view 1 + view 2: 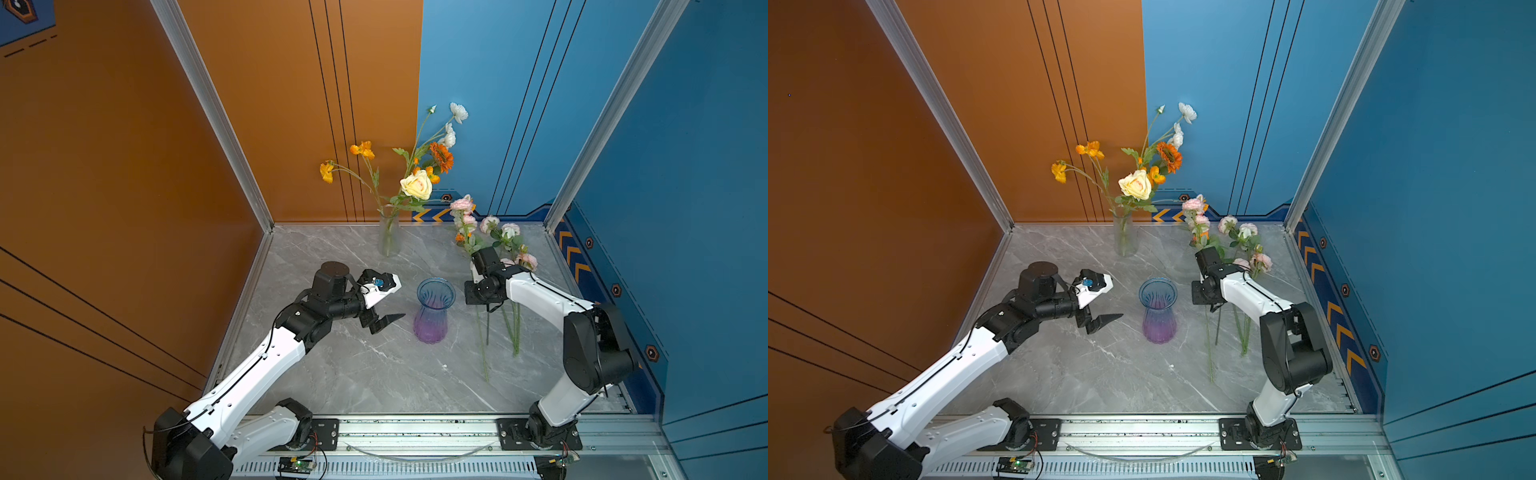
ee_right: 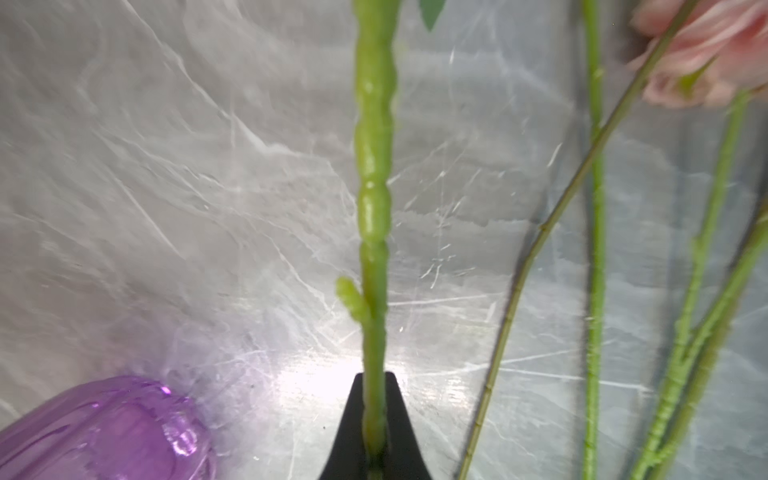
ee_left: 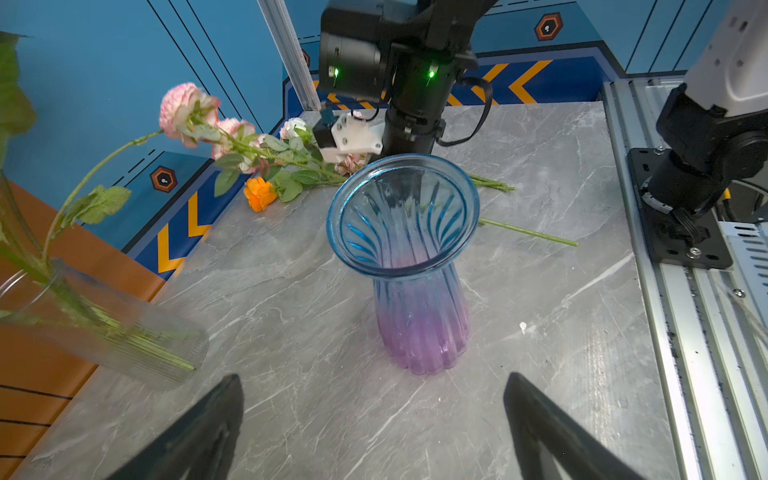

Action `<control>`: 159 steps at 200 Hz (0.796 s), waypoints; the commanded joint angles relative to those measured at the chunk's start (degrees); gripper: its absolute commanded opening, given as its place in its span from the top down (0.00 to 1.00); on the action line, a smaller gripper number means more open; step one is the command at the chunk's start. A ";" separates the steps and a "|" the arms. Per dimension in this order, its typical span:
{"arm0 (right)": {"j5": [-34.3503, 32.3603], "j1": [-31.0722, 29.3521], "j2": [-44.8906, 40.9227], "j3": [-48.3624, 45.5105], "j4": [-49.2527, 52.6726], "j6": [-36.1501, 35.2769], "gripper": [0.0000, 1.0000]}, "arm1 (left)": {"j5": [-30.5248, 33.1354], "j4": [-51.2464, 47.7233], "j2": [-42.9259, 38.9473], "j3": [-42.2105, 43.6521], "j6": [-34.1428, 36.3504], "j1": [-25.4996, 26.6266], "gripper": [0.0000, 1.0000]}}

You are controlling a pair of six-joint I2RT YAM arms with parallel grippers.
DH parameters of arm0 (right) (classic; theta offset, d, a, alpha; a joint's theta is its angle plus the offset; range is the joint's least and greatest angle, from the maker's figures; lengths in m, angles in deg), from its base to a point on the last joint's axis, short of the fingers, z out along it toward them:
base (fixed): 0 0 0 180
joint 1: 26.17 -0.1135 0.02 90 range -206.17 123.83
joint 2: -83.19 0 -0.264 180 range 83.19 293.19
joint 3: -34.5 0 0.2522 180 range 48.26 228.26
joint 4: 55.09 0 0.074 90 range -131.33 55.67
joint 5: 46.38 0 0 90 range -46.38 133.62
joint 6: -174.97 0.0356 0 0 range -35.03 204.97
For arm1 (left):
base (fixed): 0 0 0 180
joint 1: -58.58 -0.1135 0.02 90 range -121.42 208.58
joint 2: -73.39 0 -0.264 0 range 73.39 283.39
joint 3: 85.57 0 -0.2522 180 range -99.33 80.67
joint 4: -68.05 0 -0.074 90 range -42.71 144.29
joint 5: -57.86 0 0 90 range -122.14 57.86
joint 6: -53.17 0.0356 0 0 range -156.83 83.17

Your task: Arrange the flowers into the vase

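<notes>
An empty blue-and-purple glass vase [image 1: 435, 309] [image 1: 1158, 309] [image 3: 403, 257] stands upright mid-table. To its right several pink-bloomed flowers [image 1: 498, 237] [image 1: 1237, 232] [image 3: 232, 137] lie with their green stems [image 1: 484, 353] pointing toward the front. My right gripper [image 2: 374, 384] is shut on one thick green stem [image 2: 374, 187] just above the marble, the vase's purple base [image 2: 104, 428] beside it. In both top views its wrist [image 1: 484, 286] hides the fingers. My left gripper [image 3: 374, 388] [image 1: 390, 307] hangs open and empty, left of the vase.
A clear ribbed glass vase [image 1: 389, 232] [image 3: 104, 328] at the back holds orange, cream and white flowers [image 1: 415, 183]. Orange and blue walls enclose the table on three sides. A metal rail [image 1: 415, 432] with both arm bases runs along the front edge.
</notes>
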 commanded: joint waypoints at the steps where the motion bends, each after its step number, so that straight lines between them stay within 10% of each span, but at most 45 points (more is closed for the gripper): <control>1: 1.74 1.68 -5.33 4.04 4.84 -1.55 1.00 | -1.97 0.71 2.04 -4.71 -1.42 -0.36 0.02; 47: 7.08 5.05 -14.65 9.71 10.68 -1.62 1.00 | -3.54 -0.80 5.45 -13.83 1.23 -0.39 0.02; 96: 6.56 6.77 -20.57 15.69 14.78 -1.73 1.00 | -2.80 8.23 3.52 -4.23 0.14 -0.55 0.02; 159: 2.80 -0.13 -33.20 6.54 -21.89 1.50 1.00 | -4.04 2.43 1.79 -5.25 1.45 1.12 0.02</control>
